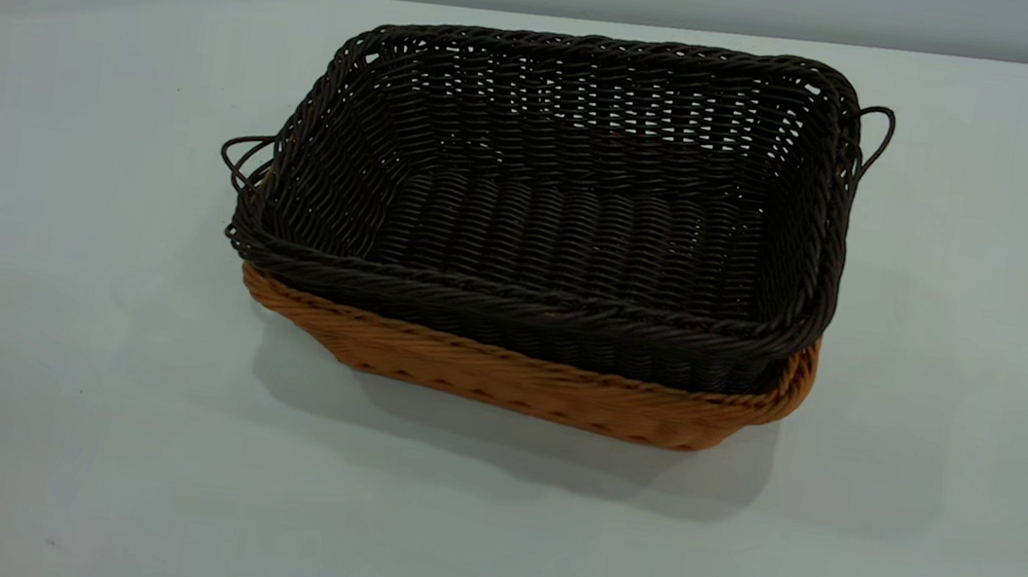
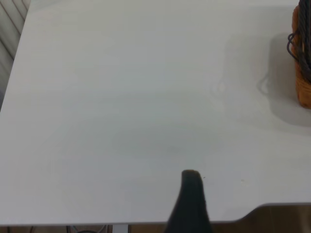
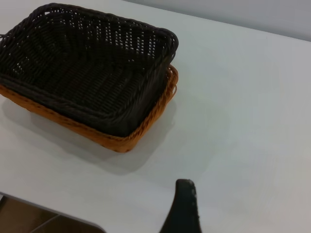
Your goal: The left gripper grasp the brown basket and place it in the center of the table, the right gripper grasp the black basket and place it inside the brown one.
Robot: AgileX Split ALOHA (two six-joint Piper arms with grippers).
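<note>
We find the black basket (image 1: 573,208) seated inside the brown basket (image 1: 560,392), the pair resting on the table (image 1: 62,292) near its middle — the nesting that the task asks for looks done. The dark rim rides a little above the orange one, whose near wall and one corner show beneath it; from here we judge the fit settled, though the far side is hidden by the black weave.

Neither arm appears in the exterior view. The left gripper (image 2: 190,204) shows only one dark finger in its wrist view, poised over bare tabletop, with the stacked baskets well ahead and off to one side of it, barely in view. The right gripper (image 3: 182,208) likewise shows a single dark finger, the baskets lying ahead of it and well apart from its tip. We cannot tell from these slivers whether either one's fingers are spread or pressed together — but nothing is held between them.

What is left, as we judge it, is little: both arms seem clear of the load.
</note>
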